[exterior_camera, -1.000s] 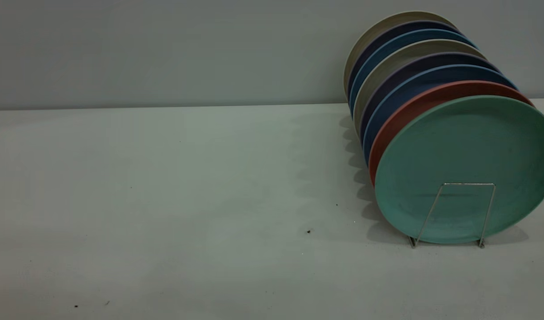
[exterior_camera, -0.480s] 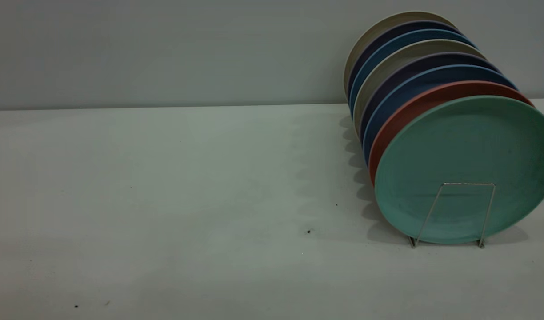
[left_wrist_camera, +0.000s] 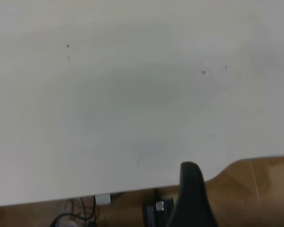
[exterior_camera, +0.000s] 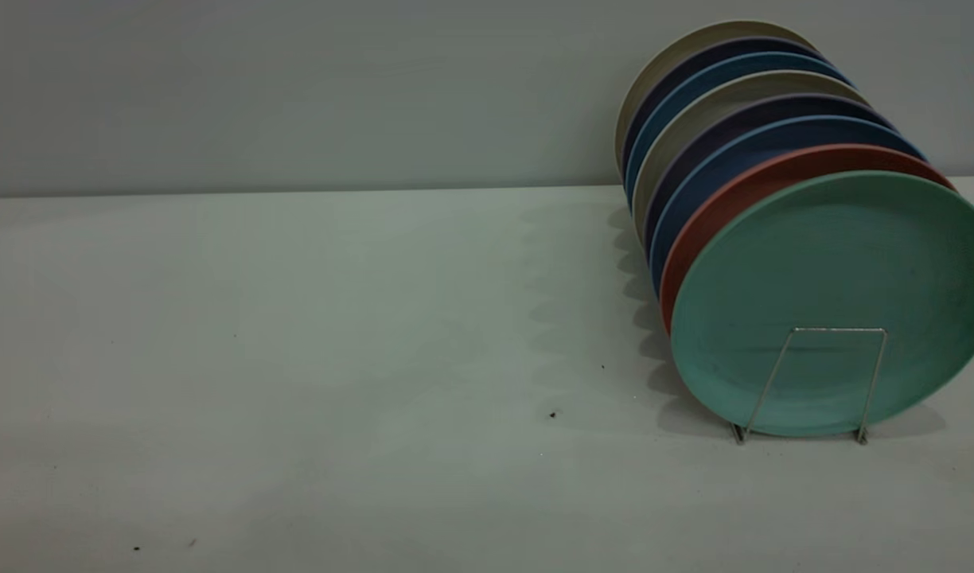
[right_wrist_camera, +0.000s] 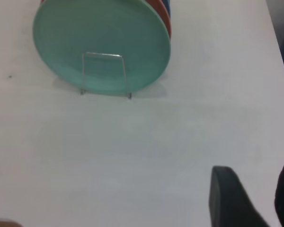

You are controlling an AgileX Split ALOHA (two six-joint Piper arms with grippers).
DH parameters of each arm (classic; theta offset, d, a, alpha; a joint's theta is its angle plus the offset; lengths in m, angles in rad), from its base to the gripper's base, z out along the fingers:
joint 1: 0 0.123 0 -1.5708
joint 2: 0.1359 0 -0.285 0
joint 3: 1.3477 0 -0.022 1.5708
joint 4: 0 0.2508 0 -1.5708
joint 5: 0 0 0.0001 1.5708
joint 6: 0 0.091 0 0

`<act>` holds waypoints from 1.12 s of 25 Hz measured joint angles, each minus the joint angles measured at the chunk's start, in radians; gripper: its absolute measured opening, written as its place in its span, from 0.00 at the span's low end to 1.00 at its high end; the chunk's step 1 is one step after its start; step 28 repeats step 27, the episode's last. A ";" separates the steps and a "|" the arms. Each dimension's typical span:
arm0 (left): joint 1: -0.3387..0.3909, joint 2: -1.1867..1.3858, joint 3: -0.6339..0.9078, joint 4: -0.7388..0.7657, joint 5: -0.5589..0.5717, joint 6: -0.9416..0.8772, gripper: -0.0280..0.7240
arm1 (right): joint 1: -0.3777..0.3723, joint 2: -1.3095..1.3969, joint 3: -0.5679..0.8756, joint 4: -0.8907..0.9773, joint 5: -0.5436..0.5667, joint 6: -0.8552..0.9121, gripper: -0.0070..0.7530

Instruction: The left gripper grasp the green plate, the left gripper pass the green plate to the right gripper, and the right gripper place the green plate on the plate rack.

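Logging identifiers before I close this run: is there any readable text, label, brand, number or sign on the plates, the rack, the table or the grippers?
None: no text shows in any view.
The green plate, the pink plate and the blue plates behind it are plain.
The plate rack is bare wire.
The table carries only dark specks.
The right gripper and the one visible finger of the left gripper are unmarked black.

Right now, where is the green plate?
In the exterior view the green plate stands upright at the right, frontmost in the plate rack, just in front of the salmon-pink plate.
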 joint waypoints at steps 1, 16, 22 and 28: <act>0.000 -0.016 0.000 0.000 0.000 0.000 0.81 | 0.000 -0.001 0.000 0.000 0.000 0.000 0.33; 0.000 -0.185 0.000 -0.001 0.008 -0.002 0.81 | -0.003 -0.001 0.000 0.002 0.000 0.000 0.32; 0.000 -0.185 0.000 -0.001 0.008 -0.005 0.81 | -0.003 -0.001 0.000 0.002 0.000 0.000 0.32; 0.000 -0.185 0.000 -0.001 0.008 -0.005 0.81 | -0.003 -0.001 0.000 0.002 0.000 0.000 0.32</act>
